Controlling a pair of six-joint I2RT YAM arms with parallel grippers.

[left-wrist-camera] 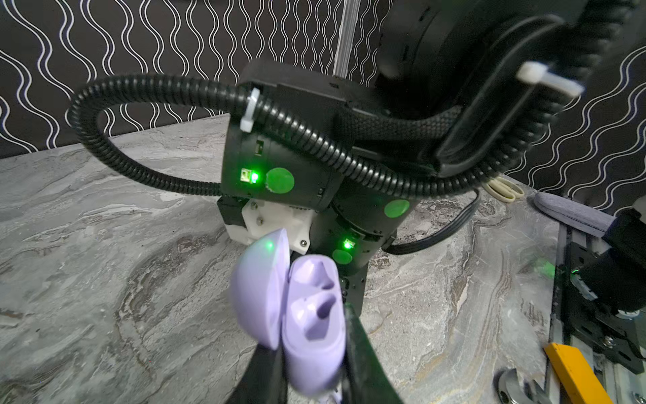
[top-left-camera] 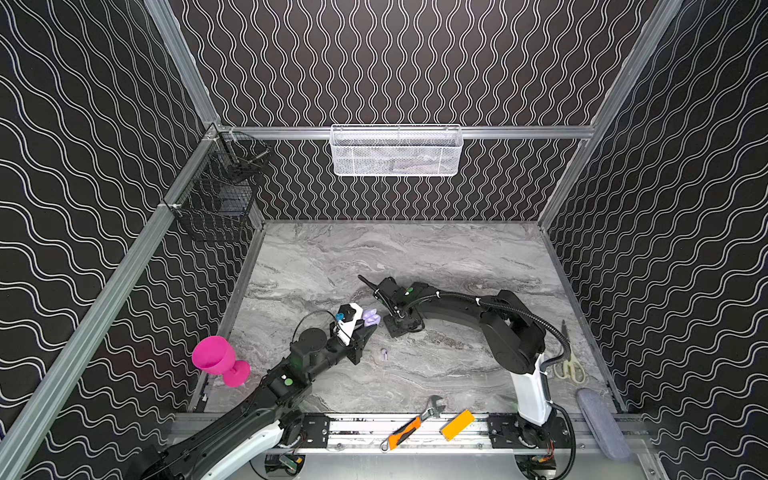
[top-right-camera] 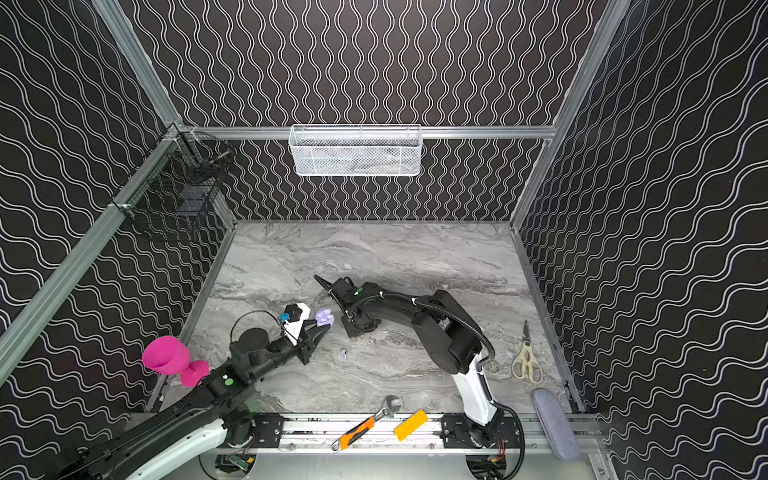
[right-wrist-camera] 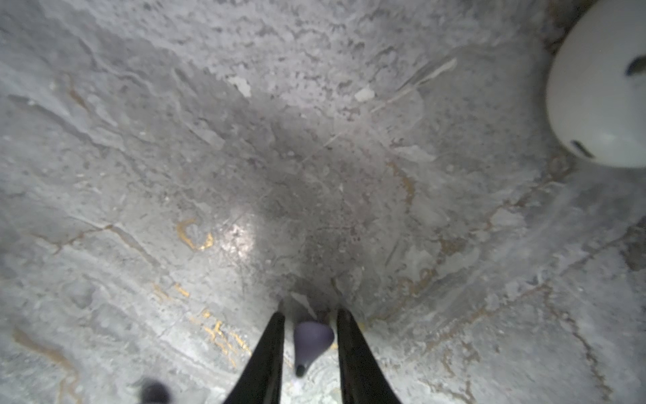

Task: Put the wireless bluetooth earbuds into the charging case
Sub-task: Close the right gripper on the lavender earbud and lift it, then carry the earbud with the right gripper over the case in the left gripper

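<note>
My left gripper (top-left-camera: 365,330) (left-wrist-camera: 311,335) is shut on the lavender charging case (top-left-camera: 371,318) (top-right-camera: 324,318) (left-wrist-camera: 311,314) and holds it above the marble table with the lid open. The case's moulded sockets face the left wrist camera, and the nearer one looks empty. My right gripper (right-wrist-camera: 310,311) points down at the table just right of the case. A lavender earbud (right-wrist-camera: 312,341) lies between its fingers, and a slim gap shows beside one finger (right-wrist-camera: 272,342). A second small pale earbud (top-left-camera: 383,354) (top-right-camera: 343,353) lies loose on the table, in front of both grippers.
A white rounded object with dark slots (right-wrist-camera: 599,87) sits close to the right gripper. Near the front rail lie an orange-handled wrench (top-left-camera: 411,424) and a yellow block (top-left-camera: 457,424). Scissors (top-left-camera: 569,365) and a grey pouch (top-left-camera: 602,419) are at the right, a pink goblet (top-left-camera: 218,359) at the left.
</note>
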